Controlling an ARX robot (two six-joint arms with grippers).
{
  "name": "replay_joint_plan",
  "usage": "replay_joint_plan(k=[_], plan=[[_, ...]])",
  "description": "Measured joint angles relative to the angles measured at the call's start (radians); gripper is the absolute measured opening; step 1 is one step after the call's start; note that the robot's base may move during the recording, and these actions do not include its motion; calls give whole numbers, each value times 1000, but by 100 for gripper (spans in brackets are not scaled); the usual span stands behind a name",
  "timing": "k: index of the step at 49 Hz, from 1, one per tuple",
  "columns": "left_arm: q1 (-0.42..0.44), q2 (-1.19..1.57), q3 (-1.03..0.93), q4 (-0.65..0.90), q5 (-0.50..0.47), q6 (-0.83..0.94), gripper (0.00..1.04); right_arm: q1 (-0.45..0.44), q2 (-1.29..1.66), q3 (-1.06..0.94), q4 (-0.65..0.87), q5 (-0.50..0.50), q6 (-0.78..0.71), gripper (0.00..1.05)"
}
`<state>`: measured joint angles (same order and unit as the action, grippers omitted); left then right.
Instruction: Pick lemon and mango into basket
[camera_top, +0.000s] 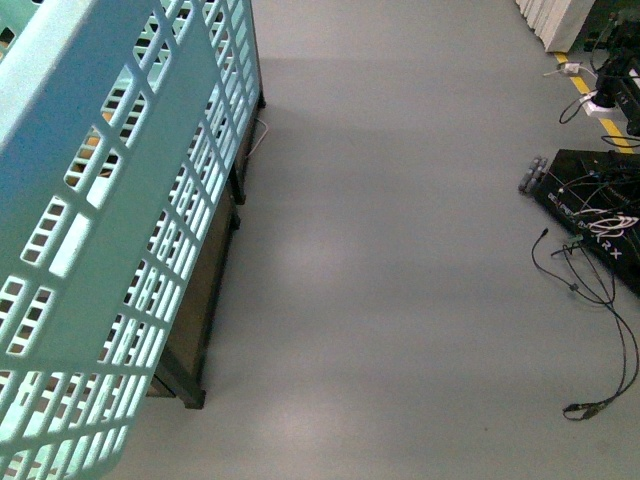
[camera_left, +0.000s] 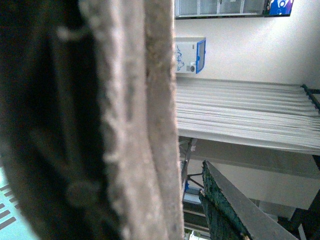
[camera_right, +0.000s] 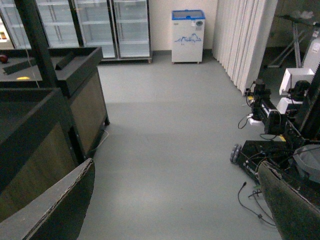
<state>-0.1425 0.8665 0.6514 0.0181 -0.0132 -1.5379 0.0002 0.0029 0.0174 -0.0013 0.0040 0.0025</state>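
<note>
First, front view: large pale teal slotted plastic basket (camera_top: 110, 250) fills the left side, tilted, v. close to cam. Dark wooden display stand (camera_top: 205, 300) sits beyond it. Grey floor (camera_top: 400, 250) has black cables (camera_top: 600, 290) at right. Can't tell where the small yellow lemon & orange-yellow mango are.

Left wrist view: left gripper (camera_left: 192, 200) shows one dark finger (camera_left: 230, 210). Blurred grey-brown band (camera_left: 135, 125) blocks the rest, so can't tell the finger state.

Right wrist view: right gripper (camera_right: 175, 175) has fingers spread wide, nothing btwn, above the floor.
</note>
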Motion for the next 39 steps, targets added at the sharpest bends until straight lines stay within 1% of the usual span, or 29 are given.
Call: replay_joint_plan(k=[39], plan=[[1, -2, 1, 0, -2, 4, 30, 0, -1, 0, 0, -3, 0, 96]])
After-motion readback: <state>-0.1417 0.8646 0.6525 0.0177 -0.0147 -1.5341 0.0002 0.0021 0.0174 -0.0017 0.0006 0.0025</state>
